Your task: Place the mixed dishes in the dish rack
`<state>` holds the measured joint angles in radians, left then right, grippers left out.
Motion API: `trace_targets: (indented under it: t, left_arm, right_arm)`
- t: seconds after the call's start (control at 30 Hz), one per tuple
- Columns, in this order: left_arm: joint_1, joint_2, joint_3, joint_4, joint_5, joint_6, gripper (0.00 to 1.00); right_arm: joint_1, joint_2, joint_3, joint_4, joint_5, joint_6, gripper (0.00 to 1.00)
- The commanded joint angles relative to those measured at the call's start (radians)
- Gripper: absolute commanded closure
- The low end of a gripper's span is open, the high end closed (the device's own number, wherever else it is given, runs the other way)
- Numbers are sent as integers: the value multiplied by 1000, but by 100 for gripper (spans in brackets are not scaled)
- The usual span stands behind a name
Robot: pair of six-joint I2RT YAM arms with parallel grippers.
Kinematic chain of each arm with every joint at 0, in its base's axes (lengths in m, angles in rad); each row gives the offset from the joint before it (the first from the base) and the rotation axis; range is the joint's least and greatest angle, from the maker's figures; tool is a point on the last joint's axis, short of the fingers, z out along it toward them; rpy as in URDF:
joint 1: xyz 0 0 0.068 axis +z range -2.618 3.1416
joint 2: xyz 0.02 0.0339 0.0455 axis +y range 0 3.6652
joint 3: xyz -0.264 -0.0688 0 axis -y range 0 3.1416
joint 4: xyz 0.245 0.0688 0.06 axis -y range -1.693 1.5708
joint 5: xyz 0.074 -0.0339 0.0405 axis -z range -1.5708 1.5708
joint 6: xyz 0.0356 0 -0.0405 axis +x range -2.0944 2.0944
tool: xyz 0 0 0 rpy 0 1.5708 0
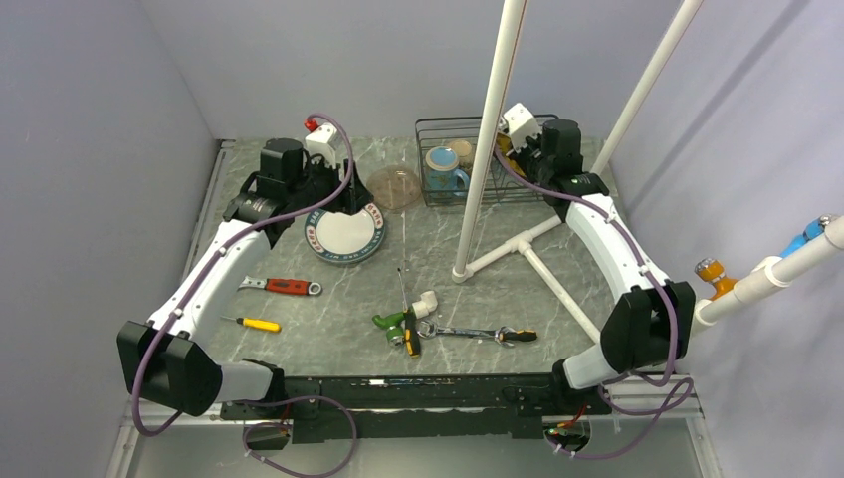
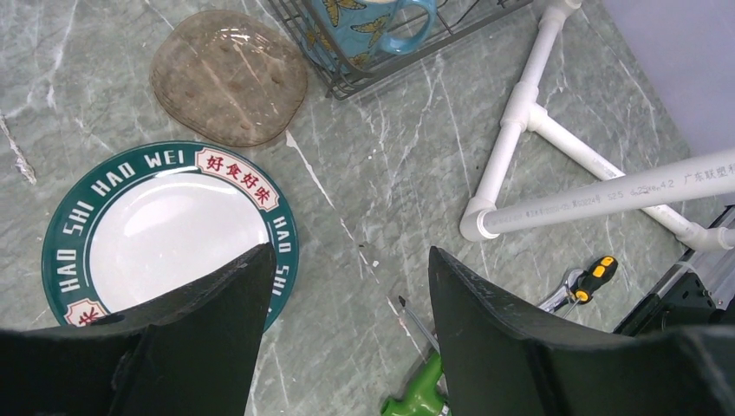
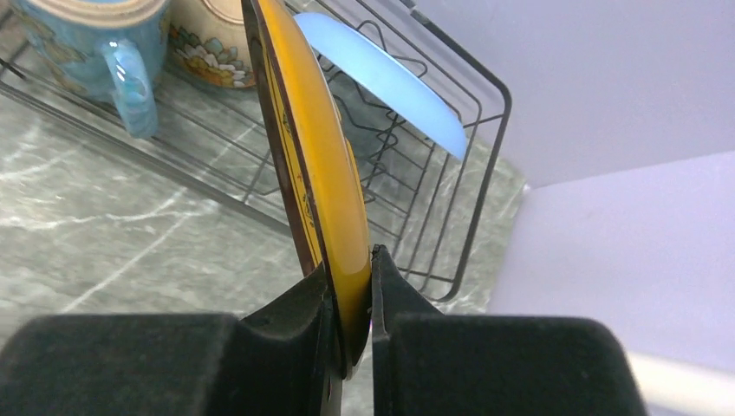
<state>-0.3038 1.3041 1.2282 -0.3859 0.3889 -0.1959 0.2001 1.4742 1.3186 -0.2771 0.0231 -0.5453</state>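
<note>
The white plate with the dark green patterned rim [image 1: 345, 237] [image 2: 165, 227] lies flat on the table. My left gripper [image 1: 347, 205] [image 2: 351, 260] hovers open over its right edge, nothing between the fingers. My right gripper [image 3: 351, 260] [image 1: 510, 149] is shut on the rim of the dark yellow-centred plate [image 3: 316, 156], held on edge over the dish rack [image 1: 434, 124] [image 3: 451, 199]. In the rack stand the light-blue plate [image 3: 381, 78], the teal mug [image 1: 443, 169] [image 3: 95, 35] [image 2: 364, 26] and a cream flowered cup [image 3: 208, 39].
A translucent brownish dish [image 1: 395, 186] [image 2: 230, 74] lies between the green-rimmed plate and the rack. A white pipe frame [image 1: 527, 249] [image 2: 520, 104] stands right of centre. Wrenches and screwdrivers [image 1: 408, 324] [image 1: 284, 286] [image 1: 257, 324] lie nearer the front edge. Grey walls close in both sides.
</note>
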Motion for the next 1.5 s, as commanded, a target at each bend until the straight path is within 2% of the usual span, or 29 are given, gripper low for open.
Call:
trace_targets:
  t: [0.0,0.2,0.3,0.53,0.8,1.13,1.47]
  left_arm:
    - [-4,-28,3,31,-14,16,30]
    - [-4,-14,-4,39,-12,12,31]
    - [-4,-4,-5,38,-19,16,31]
    - [-3,19,-1,36,-19,20,31]
    - [-3,36,-2,39,-21,22,32]
    - [-3,47,0,37,-27,26,31]
    - [-3,54,0,37,-27,30,32]
  right_arm:
    - [9,41,66,68,-37,-259,100]
    - [4,135,98,44,-39,-501,100]
    - [-3,167,104,73,-26,-561,100]
    - [-31,268,183,88,6,-621,100]
    - [-47,365,235,188,85,-670,100]
    - [-55,467,316,252,91,-740,100]
    - [-57,548,411,200,76,-830,100]
